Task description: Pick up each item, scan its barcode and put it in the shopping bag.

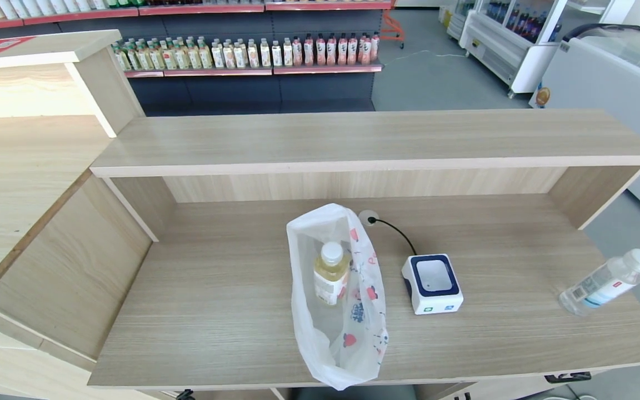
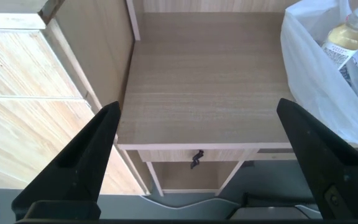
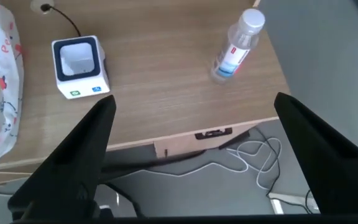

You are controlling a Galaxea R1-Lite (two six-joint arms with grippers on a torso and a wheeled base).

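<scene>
Grippers first, nearest the robot. The left gripper [image 2: 199, 109] hangs with its dark fingers spread wide and nothing between them, back off the near edge of the pale wood-grain counter [image 1: 214, 300]. The right gripper [image 3: 194, 99] is likewise wide apart and empty, also short of that edge.

On the counter, the thin white plastic shopping bag with red and blue prints [image 1: 320, 333] lies with its bottom drooping over the near edge and its mouth open. A bottle of yellow drink with a white cap [image 1: 330, 272] already sits inside it. Just beside the bag, toward the right, is the small white box scanner with a dark blue-framed window [image 1: 432, 283], with its black cable [image 1: 398, 230] running back to a hole in the counter.

Well apart from these, by the right end of the counter and close to its front edge, is the clear plastic water bottle with a white cap [image 1: 606, 283]. It looks to be the item left to do, so the step in hand is probably picking it up. The right arm is the closer one. The grasp should not push the bottle outward, since the edges are close.

Between bottle and scanner the counter is bare, giving a free path. Farther back, the raised wooden ledge [image 1: 375, 139] overhangs the rear of the counter and limits how high a lift can go there.
</scene>
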